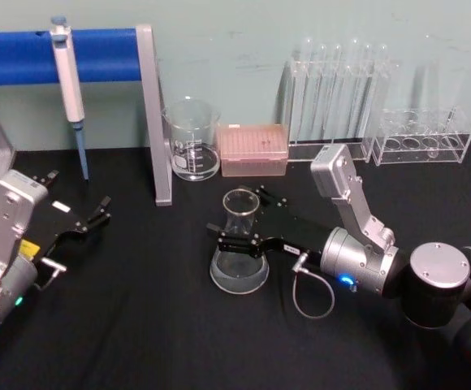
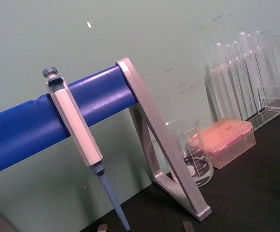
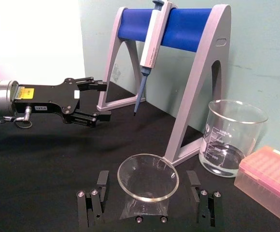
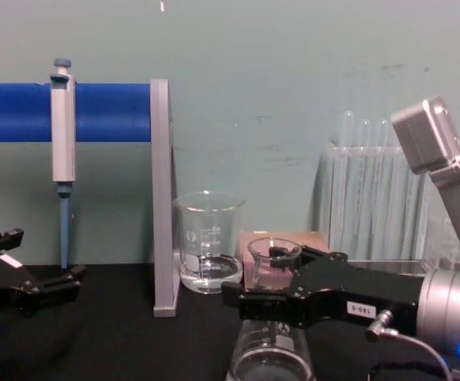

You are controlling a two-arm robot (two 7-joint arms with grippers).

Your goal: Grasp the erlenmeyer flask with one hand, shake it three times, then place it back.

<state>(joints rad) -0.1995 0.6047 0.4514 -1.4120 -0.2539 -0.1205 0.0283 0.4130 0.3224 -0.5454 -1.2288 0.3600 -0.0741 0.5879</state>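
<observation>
Head view, at the lab bench: the erlenmeyer flask point(image 1: 239, 264) stands upright on the black table point(image 1: 138, 333), near the middle and in front of the beaker point(image 1: 193, 142) and the pink tip box point(image 1: 254, 151). The right gripper point(image 1: 237, 213) reaches in from the right at the height of the flask's neck, one finger on each side of it. In the right wrist view the flask's point(image 3: 148, 195) round rim sits between the two fingers point(image 3: 102, 180) of the right gripper point(image 3: 147, 181), with dark cloth showing on both sides, so the jaws are spread and not pressing the glass. From the chest view the right gripper point(image 4: 254, 278) is level with the neck while the flask's point(image 4: 270, 361) wide base rests on the table below.

On the left side of the table, the left gripper point(image 1: 81, 199) is held up beside the grey stand point(image 1: 161, 122), well apart from the flask. Its fingers point(image 3: 101, 100) are parted and hold nothing, as seen from the right wrist and chest point(image 4: 44, 255) cameras.

A pipette point(image 1: 69, 77) hangs from the stand's blue bar point(image 1: 105, 55). Test tubes point(image 1: 341, 89) stand in a row against the back wall, with a clear rack point(image 1: 424, 140) to their right.
</observation>
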